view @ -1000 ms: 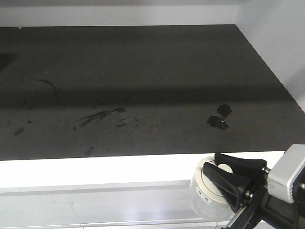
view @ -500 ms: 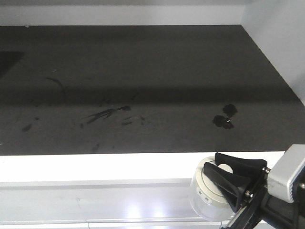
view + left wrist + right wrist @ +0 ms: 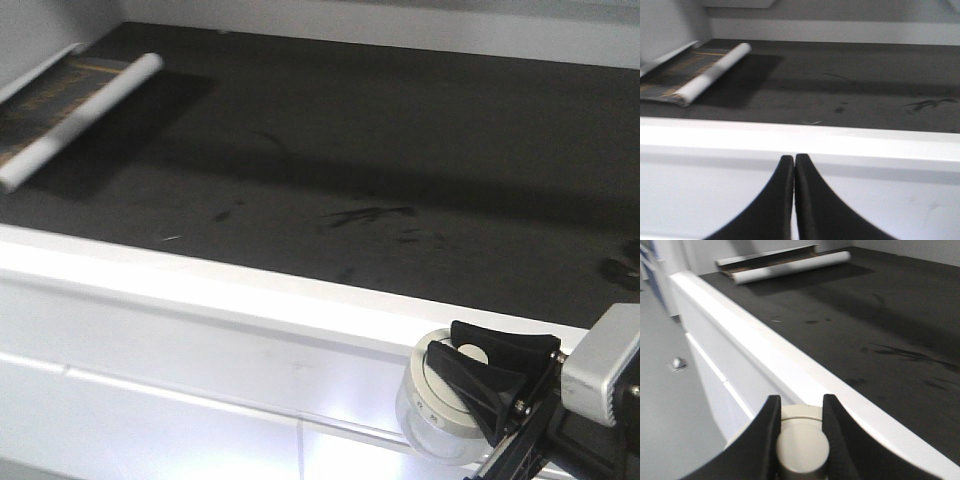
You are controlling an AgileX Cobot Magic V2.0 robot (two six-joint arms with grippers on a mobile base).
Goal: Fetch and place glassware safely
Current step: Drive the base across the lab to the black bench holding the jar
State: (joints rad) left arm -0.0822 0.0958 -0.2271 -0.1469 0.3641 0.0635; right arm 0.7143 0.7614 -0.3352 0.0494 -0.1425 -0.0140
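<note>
The counter (image 3: 400, 130) fills most of the front view, a dark matte top with a bright white front edge (image 3: 200, 280). White cabinet panels (image 3: 150, 400) sit below that edge. At the far left rear of the top lies a partly rolled sheet (image 3: 80, 120), with a white roll along one side and a dark flat part beside it.

The right tool (image 3: 445, 340) shows at the lower right, its black fingers (image 3: 772, 430) closed narrowly on either side of the lid of a clear glass jar (image 3: 420, 400). The jar is tipped well over in that grip. It is seen against the white cabinet face just below the counter's edge, not on the dark top.

The left tool (image 3: 793, 160) faces the white edge with its two fingers pressed together and nothing between them. Thin dark smudges (image 3: 365, 213) mark the middle of the top.
</note>
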